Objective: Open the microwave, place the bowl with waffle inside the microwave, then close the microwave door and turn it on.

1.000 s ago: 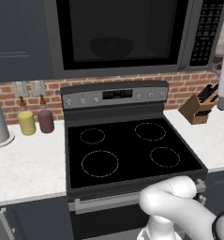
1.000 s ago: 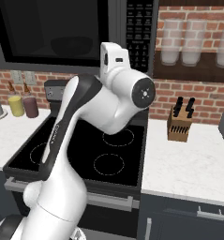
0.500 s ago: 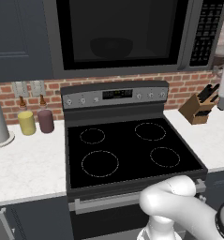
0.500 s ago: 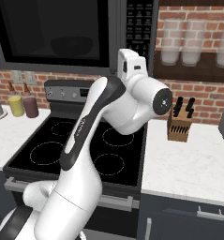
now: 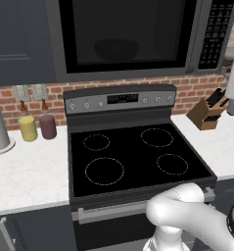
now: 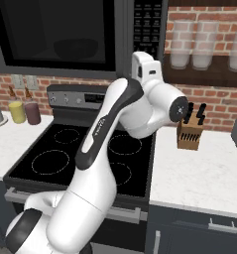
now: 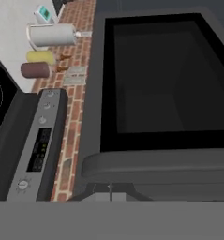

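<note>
Hand view looks along the microwave door (image 7: pixel 160 79), shut flush above the stove (image 7: pixel 10 140).

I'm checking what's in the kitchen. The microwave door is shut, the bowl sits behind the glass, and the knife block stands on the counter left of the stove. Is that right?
Not quite. The knife block stands on the counter to the right of the stove, not the left; the left base view shows it. The rest holds: the microwave door is shut, and the bowl shows dimly behind the glass.
</note>
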